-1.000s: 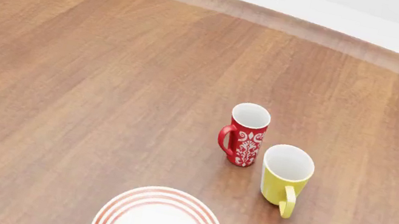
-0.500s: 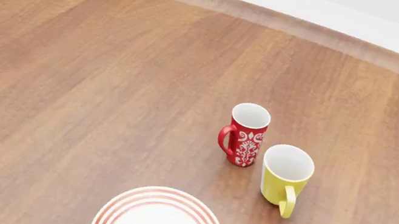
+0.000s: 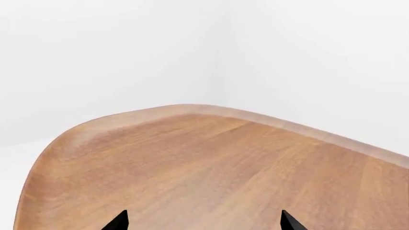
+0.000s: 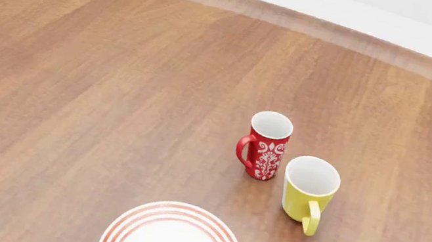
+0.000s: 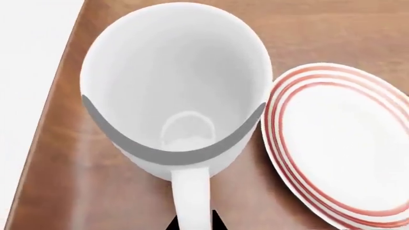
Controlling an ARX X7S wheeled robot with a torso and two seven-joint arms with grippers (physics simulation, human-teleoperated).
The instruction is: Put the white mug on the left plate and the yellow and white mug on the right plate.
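Glossy white mug (image 5: 172,91) with loop handle, right end effector (image 5: 191,221) clamped on handle, left end effector (image 3: 201,221) apart.

A wooden table (image 4: 97,87) with a rounded far edge fills the view. Right of centre stands a red mug (image 4: 266,145) with a white pattern, upright, handle to the left. Just beside it, nearer and to the right, the yellow mug (image 4: 309,191) stands upright, white inside, handle toward the near side. At the near edge lies a red-ringed plate (image 4: 174,239), partly cut off, apart from both mugs.
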